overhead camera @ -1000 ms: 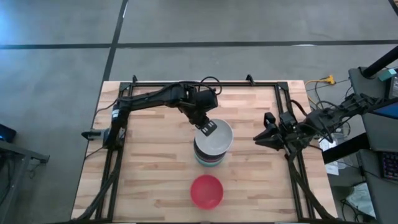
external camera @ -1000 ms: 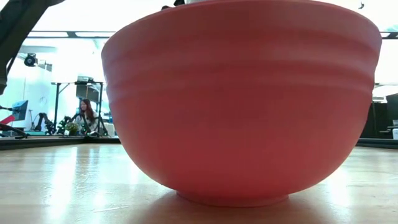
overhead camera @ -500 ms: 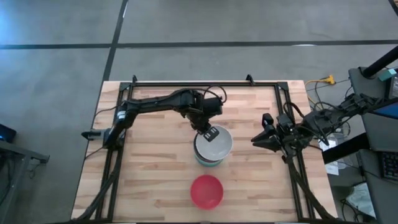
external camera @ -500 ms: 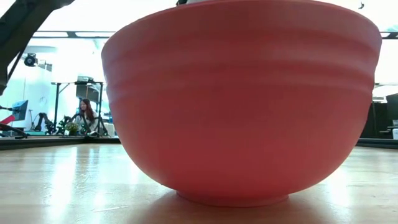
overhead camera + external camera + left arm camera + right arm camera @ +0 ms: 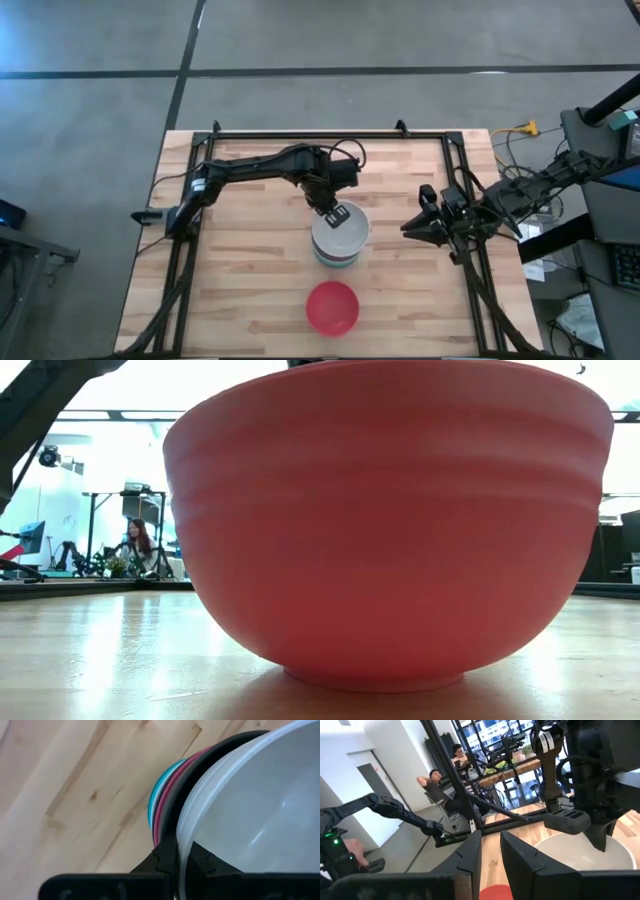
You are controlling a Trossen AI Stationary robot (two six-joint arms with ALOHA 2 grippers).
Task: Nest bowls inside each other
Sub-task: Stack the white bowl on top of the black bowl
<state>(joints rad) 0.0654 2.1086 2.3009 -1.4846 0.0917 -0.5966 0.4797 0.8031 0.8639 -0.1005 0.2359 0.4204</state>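
A stack of nested bowls [image 5: 333, 261] stands mid-table with a white bowl [image 5: 348, 236] on top. In the left wrist view, teal [image 5: 152, 802], magenta [image 5: 162, 812] and black [image 5: 175, 805] rims show beneath the white bowl [image 5: 250, 810]. My left gripper [image 5: 335, 212] is shut on the white bowl's far-left rim. A red bowl [image 5: 332, 307] rests on its base near the near edge and fills the low view [image 5: 390, 520]. My right gripper [image 5: 410, 226] hovers open to the right of the stack, pointing at it. The other bowls are nested inside the stack. My left gripper [image 5: 182, 852] pinches the white bowl's rim [image 5: 184, 837] on its far-left side, with one finger [image 5: 200, 862] inside the bowl and one [image 5: 165, 860] outside. The fingers come from above, pointing down. The bowl sits in the black bowl on top of the stack.
Bare wooden table [image 5: 240, 270] surrounds the stack and the red bowl. A dark metal frame [image 5: 330, 133] runs along the table's edges. Beyond the far edge, people sit in the room [image 5: 445, 785]. Cables and equipment [image 5: 600, 150] stand off the right side.
My left gripper has moved down, lowering the white bowl from above the stack into its top bowl. My right gripper has drifted a little toward the stack.
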